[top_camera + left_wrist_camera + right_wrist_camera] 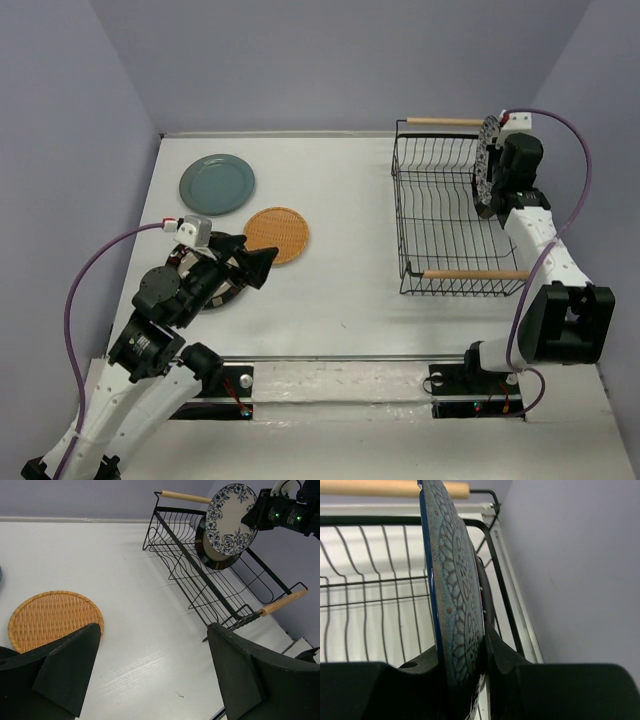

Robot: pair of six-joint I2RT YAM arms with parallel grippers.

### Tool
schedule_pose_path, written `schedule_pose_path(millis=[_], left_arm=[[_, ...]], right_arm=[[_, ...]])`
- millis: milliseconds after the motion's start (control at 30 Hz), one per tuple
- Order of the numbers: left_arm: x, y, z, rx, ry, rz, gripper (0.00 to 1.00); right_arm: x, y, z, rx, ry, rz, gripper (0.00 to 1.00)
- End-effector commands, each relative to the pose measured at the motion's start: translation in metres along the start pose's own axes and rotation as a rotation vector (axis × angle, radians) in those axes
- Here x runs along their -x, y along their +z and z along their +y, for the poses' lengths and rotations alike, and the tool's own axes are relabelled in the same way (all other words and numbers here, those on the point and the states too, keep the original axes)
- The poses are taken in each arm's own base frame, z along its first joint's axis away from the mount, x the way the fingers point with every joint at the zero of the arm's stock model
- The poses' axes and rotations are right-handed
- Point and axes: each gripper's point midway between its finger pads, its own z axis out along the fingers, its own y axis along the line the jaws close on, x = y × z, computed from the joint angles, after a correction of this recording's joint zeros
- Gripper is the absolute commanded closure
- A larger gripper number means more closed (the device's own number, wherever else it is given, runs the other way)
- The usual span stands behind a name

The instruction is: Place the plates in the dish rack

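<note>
My right gripper (pixel 494 190) is shut on the rim of the white plate with blue flowers (pixel 488 160), holding it upright over the far right end of the black wire dish rack (pixel 440 215). In the right wrist view the fingers (pixel 520 665) pinch that plate (pixel 455 580) edge-on. A dark plate (pixel 212 561) stands in the rack just behind it. A teal plate (pixel 217 184) and a woven orange plate (pixel 278 234) lie flat on the table at left. My left gripper (pixel 262 262) hovers open beside the orange plate (pixel 52 620). A dark striped plate (pixel 226 296) lies mostly hidden under the left arm.
The rack has two wooden rod handles (pixel 445 122), (pixel 475 273) and sits close to the right wall (pixel 580 555). The back wall runs just behind the rack and the teal plate. White table (pixel 100 555) lies between the plates and the rack.
</note>
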Motion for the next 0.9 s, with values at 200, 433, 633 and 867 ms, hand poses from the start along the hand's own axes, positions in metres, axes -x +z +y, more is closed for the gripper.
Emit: schedule_pose_path(millis=[200,433,633,867], left_arm=[[0.002,0.002,-0.009,-0.051,0.016,-0.008,0.01],[0.000,0.004,-0.006,-0.038,0.016,-0.001,0.01],[0.001,0.004,-0.004,-0.025,0.015,-0.007,0.01],[0.000,0.005,-0.006,-0.033,0.013,-0.002,0.01]], right_arm=[[0.044,0.024,-0.007,0.018,0.075,-0.185,0.93],[0.046,0.022,-0.001,0.053,0.104,-0.202,0.93],[0.044,0.017,-0.002,0.050,0.116,-0.210,0.93],[0.097,-0.024,-0.031,-0.020,0.128,-0.360,0.93]])
